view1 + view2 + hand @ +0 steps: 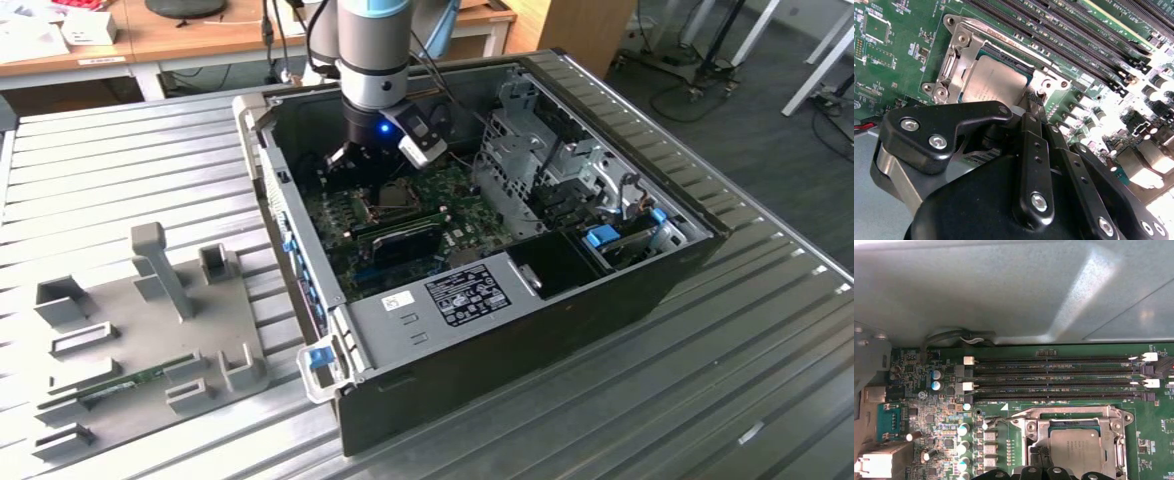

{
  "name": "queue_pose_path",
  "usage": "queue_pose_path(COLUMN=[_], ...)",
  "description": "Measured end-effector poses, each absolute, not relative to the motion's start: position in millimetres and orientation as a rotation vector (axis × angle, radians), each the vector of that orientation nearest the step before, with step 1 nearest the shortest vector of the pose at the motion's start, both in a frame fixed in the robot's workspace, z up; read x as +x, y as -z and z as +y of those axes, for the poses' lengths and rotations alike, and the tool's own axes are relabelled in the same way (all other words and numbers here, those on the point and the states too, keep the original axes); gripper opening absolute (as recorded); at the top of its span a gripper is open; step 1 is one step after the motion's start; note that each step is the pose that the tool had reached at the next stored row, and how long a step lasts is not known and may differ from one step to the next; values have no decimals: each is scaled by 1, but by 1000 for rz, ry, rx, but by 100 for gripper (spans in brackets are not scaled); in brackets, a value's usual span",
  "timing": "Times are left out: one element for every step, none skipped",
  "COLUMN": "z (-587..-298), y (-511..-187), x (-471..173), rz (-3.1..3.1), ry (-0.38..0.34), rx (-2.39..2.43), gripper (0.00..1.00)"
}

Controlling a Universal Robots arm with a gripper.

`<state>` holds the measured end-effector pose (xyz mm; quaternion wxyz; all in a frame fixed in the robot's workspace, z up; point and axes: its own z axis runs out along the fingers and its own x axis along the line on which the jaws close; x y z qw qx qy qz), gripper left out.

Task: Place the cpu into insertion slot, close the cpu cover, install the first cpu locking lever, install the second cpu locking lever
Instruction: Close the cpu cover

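second wrist view shows cpu (pixel 996 82) just beside hand (pixel 1024 107).

An open computer case (pixel 641 270) lies on its side on a ribbed metal tabletop (pixel 627 410). The arm (pixel 371 50) comes down from above into the case, and its hand (pixel 352 165) hangs low over the green board (pixel 461 205), just beside the cpu (pixel 398 198). The cpu shows as a light grey square inside the silvery cover (pixel 376 200). A blue light (pixel 387 127) glows on the wrist. A drive cage (pixel 534 150) fills the case on the exterior view's right. On the exterior view's left, close beside the case, a grey fixture plate (pixel 134 350) carries blocks, an upright post (pixel 154 265) and a green strip (pixel 127 383).
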<state>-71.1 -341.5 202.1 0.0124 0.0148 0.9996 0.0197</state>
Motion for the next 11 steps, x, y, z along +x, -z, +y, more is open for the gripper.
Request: queue_pose_path(z=[-341,-341,-341,-341,-341,-341,-341,-341,-341,-341,-341], y=[-202,-202,-202,-202,-202,-202,-201,-201,-200,-200,-200], x=[-71,-71,-71,-71,-71,-71,-71,-71,-71,-71,-71], rz=[3116,3116,3116,3116,3116,3115,3115,3115,3116,3116,3116], ry=[-62,-62,-62,-62,-62,-62,-62,-62,-62,-62,-62], rx=[46,46,46,46,46,46,46,46,46,46,46], gripper=[11,11,11,11,11,11,11,11,11,11,11])
